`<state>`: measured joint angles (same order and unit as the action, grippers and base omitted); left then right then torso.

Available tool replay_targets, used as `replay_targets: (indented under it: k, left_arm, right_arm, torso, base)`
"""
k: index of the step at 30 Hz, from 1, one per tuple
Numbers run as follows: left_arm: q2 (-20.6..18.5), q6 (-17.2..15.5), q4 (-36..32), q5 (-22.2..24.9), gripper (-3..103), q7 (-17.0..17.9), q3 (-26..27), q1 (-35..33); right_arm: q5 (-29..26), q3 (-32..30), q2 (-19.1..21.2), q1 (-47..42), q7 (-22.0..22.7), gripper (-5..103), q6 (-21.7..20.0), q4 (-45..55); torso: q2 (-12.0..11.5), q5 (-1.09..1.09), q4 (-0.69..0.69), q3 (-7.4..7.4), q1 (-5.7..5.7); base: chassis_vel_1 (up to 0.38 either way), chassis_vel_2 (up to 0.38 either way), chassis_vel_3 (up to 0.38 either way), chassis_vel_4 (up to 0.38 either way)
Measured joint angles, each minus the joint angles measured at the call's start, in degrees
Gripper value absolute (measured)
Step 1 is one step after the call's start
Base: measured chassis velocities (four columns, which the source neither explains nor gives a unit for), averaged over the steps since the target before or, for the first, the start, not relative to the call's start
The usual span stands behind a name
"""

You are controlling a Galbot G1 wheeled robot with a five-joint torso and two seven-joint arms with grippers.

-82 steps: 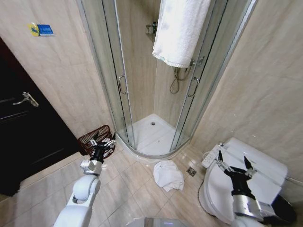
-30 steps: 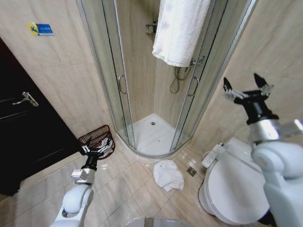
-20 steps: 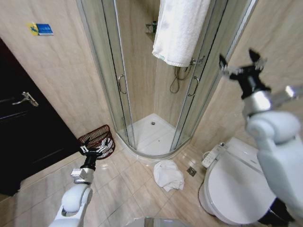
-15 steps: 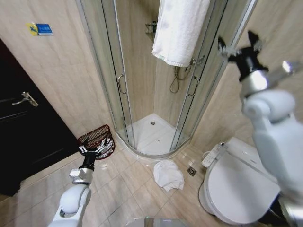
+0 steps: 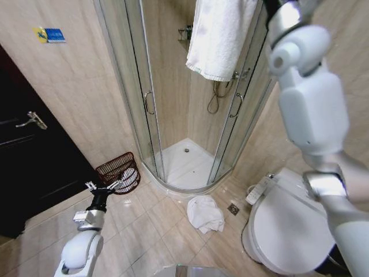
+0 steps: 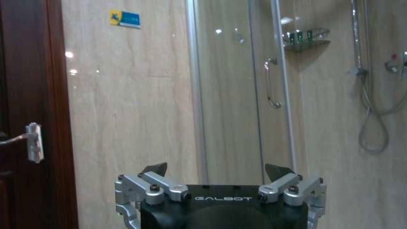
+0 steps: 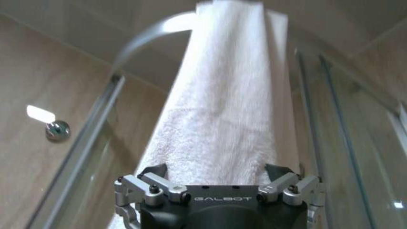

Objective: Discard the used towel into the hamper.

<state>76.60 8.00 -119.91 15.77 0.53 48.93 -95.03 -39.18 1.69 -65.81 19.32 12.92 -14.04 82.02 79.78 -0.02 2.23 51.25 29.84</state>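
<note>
Right arm raised high, gripper spread wide. Left arm held low, gripper likewise spread.

Cut off by the head view's top edge: hanging towel and raised right arm's end. Barely hidden behind left gripper: hamper. Gripper bodies cropped in both wrist views.

"GALBOT" stands in pale letters on my left gripper's black body. My right gripper's black body carries it too. The small blue-and-yellow wall sign is unreadable.
</note>
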Motion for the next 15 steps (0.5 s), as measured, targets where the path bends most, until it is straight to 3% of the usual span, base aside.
replay_targets:
  k: [10, 12, 13, 15]
  left_arm:
    - [-0.3, 1.6, 0.8, 1.3, 100, 0.0, 1.3, 0.4]
    - [-0.4, 1.8, 0.8, 1.5, 100, 0.0, 1.3, 0.3]
    - [-0.4, 2.1, 0.9, 1.5, 100, 0.0, 1.4, 0.3]
    - [-0.4, 2.3, 1.0, 1.5, 100, 0.0, 1.4, 0.3]
  right_arm:
    - [-2.9, 1.7, -3.5, 4.9, 1.8, 103, -1.2, -6.2]
    - [-3.0, 2.1, -3.7, 5.4, 1.8, 100, -1.1, -6.4]
    - [-3.1, 2.3, -3.8, 5.6, 1.8, 92, -0.9, -6.6]
    - [-3.1, 2.4, -3.8, 5.7, 1.8, 92, -0.7, -6.8]
  torso:
    - [0.0, 0.00, -0.01, 0.00, 0.00]
    - [0.0, 0.00, -0.01, -0.01, 0.00]
    - [0.0, 0.00, -0.01, -0.01, 0.00]
    - [0.0, 0.00, -0.01, -0.01, 0.00]
  base:
    - [0.000, 0.000, 0.000, 0.000]
    - [0.000, 0.000, 0.000, 0.000]
    - [0.000, 0.000, 0.000, 0.000]
    - [0.000, 0.000, 0.000, 0.000]
